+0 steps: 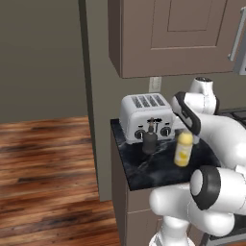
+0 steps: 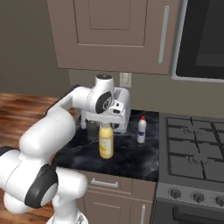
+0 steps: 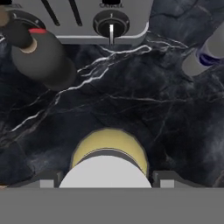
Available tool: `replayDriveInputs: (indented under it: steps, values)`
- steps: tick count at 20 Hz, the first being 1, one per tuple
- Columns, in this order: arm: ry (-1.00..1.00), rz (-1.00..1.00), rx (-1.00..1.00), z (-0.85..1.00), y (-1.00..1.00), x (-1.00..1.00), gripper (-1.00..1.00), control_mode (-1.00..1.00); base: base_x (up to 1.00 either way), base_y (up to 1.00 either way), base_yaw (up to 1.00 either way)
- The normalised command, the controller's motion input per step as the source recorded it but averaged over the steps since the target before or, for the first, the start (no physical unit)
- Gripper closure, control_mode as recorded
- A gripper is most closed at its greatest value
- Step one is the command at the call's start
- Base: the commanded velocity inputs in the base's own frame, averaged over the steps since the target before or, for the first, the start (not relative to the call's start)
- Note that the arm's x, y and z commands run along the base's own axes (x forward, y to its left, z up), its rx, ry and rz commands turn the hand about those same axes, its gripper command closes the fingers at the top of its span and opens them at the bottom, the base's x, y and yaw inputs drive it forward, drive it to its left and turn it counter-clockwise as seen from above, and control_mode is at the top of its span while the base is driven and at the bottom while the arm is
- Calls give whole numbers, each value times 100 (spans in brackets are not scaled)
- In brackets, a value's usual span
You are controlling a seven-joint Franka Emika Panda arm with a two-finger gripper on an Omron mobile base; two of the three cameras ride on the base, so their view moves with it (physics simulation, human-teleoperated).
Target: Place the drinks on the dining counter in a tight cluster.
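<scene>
We had the end effector point(image 3: 105, 186) closed around the yellow bottle point(image 2: 106, 141), in front of the toaster point(image 1: 146, 117) on the narrow worktop point(image 2: 131, 159). The grey bottle point(image 1: 149, 139) and white bottle point(image 2: 141, 129) also stood by the toaster. We judged none delivered yet.
</scene>
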Motion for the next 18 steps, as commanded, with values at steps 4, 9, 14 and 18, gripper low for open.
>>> replayDriveInputs:
  steps: [4,9,14,18]
  values:
    - [-11,-1,0,26,0,-35,100,-100,0,0,0]
    - [-6,0,0,11,0,-25,100,-100,0,0,0]
    - [0,0,0,0,0,-1,100,-100,0,0,0]
    - [0,0,0,0,0,0,100,-100,0,0,0]
